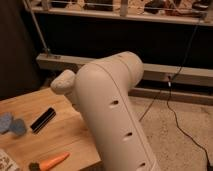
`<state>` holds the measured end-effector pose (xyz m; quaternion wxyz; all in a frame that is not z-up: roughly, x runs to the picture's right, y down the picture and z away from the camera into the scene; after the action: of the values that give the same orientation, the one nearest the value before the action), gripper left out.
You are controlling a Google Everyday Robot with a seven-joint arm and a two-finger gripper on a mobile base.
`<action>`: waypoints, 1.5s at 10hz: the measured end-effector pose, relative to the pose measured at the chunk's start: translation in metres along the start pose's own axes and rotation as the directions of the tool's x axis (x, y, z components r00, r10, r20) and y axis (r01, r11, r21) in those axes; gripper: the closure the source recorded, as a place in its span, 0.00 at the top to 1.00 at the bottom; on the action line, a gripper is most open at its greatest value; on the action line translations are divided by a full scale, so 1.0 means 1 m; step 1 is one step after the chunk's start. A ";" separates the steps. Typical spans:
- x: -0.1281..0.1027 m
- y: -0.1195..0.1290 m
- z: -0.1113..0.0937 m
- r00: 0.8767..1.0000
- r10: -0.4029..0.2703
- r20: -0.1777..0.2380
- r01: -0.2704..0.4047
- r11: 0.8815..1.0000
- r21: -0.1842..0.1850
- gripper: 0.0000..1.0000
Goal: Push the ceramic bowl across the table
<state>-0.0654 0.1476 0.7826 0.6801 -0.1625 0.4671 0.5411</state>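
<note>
Bowl first: you cannot find the bowl anywhere on the part of the table (65, 131) that shows. The big beige arm (112, 117) rises over the table's right edge and covers its far right corner. The gripper is hidden from you somewhere past that arm, so you cannot tell how its jaws stand or whether they hold anything. A black bar (43, 120) lies mid-table, nearer the far edge. Two blue-grey discs (11, 124) lie just left of it. An orange carrot toy (52, 161) lies towards the near edge, close beside the arm.
</note>
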 end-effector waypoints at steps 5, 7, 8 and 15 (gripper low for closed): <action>-0.010 0.035 -0.097 0.969 -0.101 0.224 0.164 0.945 -0.282 0.00; -0.002 0.041 -0.132 0.940 -0.149 0.307 0.271 0.873 -0.405 0.00; 0.006 0.033 -0.142 0.928 -0.172 0.330 0.313 0.840 -0.443 0.00; 0.037 -0.022 -0.037 0.882 -0.414 0.224 0.470 0.811 -0.348 0.00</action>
<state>-0.0634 0.1345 0.7269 0.7711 -0.3620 0.2503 0.4600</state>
